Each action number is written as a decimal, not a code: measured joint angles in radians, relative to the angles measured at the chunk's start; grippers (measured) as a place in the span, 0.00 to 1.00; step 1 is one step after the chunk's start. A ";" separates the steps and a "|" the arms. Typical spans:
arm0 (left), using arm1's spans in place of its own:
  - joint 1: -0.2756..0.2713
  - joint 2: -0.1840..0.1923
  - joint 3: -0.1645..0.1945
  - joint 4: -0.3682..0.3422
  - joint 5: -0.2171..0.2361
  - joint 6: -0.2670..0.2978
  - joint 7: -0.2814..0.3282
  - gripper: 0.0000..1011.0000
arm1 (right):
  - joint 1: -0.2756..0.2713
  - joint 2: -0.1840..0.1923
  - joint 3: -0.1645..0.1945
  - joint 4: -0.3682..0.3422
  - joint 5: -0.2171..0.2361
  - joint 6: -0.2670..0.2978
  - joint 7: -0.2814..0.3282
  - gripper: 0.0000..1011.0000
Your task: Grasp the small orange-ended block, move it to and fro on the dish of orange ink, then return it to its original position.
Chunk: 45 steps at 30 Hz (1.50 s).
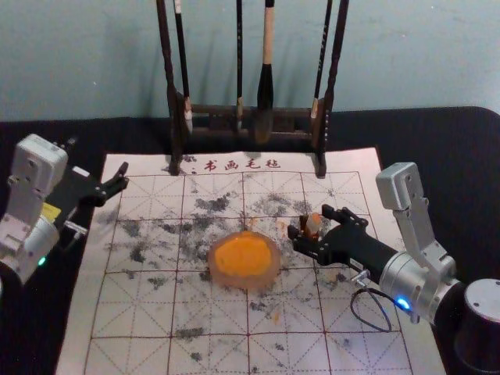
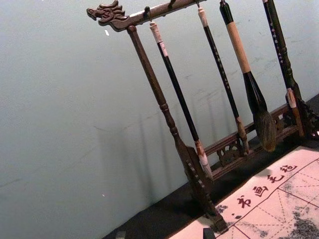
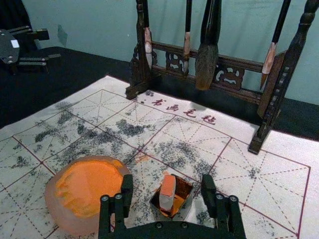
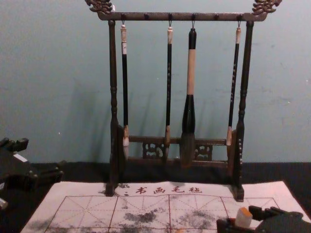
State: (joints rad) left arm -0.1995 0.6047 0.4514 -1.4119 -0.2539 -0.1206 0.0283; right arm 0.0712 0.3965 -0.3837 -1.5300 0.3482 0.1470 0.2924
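Observation:
The right gripper (image 1: 309,225) is open beside the dish of orange ink (image 1: 244,256), its fingertips on either side of the small orange-ended block (image 1: 315,223). From the right wrist view, the block (image 3: 168,192) leans in a small square holder (image 3: 188,193) stained orange inside, with a gap between it and each finger of the right gripper (image 3: 168,191). The ink dish (image 3: 85,191) is close by. In the chest view the block's orange end (image 4: 244,212) points up. My left gripper (image 1: 100,201) stays idle and open off the mat's left side; its fingertips edge into the left wrist view (image 2: 164,233).
A dark wooden rack (image 1: 223,113) with several hanging brushes, including a thick one (image 4: 189,111), stands at the mat's back edge. The white gridded mat (image 1: 211,320) has black smudges and lies on a black cloth (image 1: 457,141). A wall rises behind.

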 joint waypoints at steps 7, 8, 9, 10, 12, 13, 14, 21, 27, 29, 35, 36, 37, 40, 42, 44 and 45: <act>0.000 0.000 0.000 0.000 0.000 0.000 0.000 0.99 | 0.000 0.001 0.000 0.000 0.001 -0.001 0.000 0.68; 0.000 0.000 0.000 0.000 0.000 0.000 0.000 0.99 | 0.001 0.001 0.000 0.000 0.001 -0.001 0.000 0.66; 0.000 0.000 0.000 0.000 0.000 0.000 0.000 0.99 | 0.001 0.001 0.000 0.000 0.001 -0.001 0.000 0.60; 0.000 0.000 0.000 0.000 0.000 0.000 0.000 0.99 | 0.001 0.001 0.000 0.000 0.001 -0.001 0.000 0.59; 0.000 0.000 0.000 0.000 0.000 0.000 0.000 0.99 | 0.001 0.001 0.000 0.000 0.001 -0.001 0.000 0.54; 0.000 0.000 0.000 0.000 0.000 0.000 0.000 0.99 | 0.001 0.001 0.000 0.000 0.002 -0.001 0.000 0.48; 0.000 0.000 0.000 0.000 0.000 0.000 0.000 0.99 | 0.001 0.001 0.000 0.000 0.002 -0.001 0.000 0.45; 0.000 0.000 0.000 0.000 0.000 0.000 0.000 0.99 | 0.001 0.001 0.000 0.000 0.002 -0.001 0.000 0.16; 0.000 0.000 0.000 0.000 0.000 0.000 0.000 0.99 | 0.001 0.001 0.000 0.000 0.002 -0.001 0.000 0.11; 0.000 0.000 0.000 0.000 0.000 0.000 0.000 0.99 | 0.001 0.001 0.000 0.000 0.002 -0.001 0.000 0.11; 0.000 0.000 0.000 0.000 0.000 0.000 0.000 0.99 | 0.000 -0.005 0.007 0.000 0.001 -0.002 0.012 0.11; 0.000 0.000 0.000 0.000 0.000 0.000 0.000 0.99 | -0.001 -0.006 0.009 -0.002 0.001 -0.002 0.014 0.11; 0.000 0.000 0.000 0.000 0.000 0.000 0.000 0.99 | -0.002 -0.008 0.011 -0.004 0.001 -0.002 0.017 0.11; 0.000 0.000 0.000 0.000 0.000 0.000 0.000 0.99 | -0.005 -0.009 0.020 -0.016 0.002 0.001 0.022 0.11; 0.000 0.000 0.000 0.000 0.000 0.000 0.000 0.99 | -0.007 -0.008 0.025 -0.025 0.002 0.007 0.023 0.11; 0.000 0.000 0.000 0.000 0.000 0.000 0.000 0.99 | -0.010 -0.002 0.036 -0.048 0.004 0.024 0.023 0.11; 0.000 0.000 0.000 0.000 0.000 0.000 0.000 0.99 | -0.010 0.000 0.038 -0.054 0.004 0.029 0.023 0.11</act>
State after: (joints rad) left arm -0.1995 0.6047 0.4514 -1.4119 -0.2539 -0.1206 0.0283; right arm 0.0609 0.3966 -0.3455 -1.5843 0.3523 0.1763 0.3158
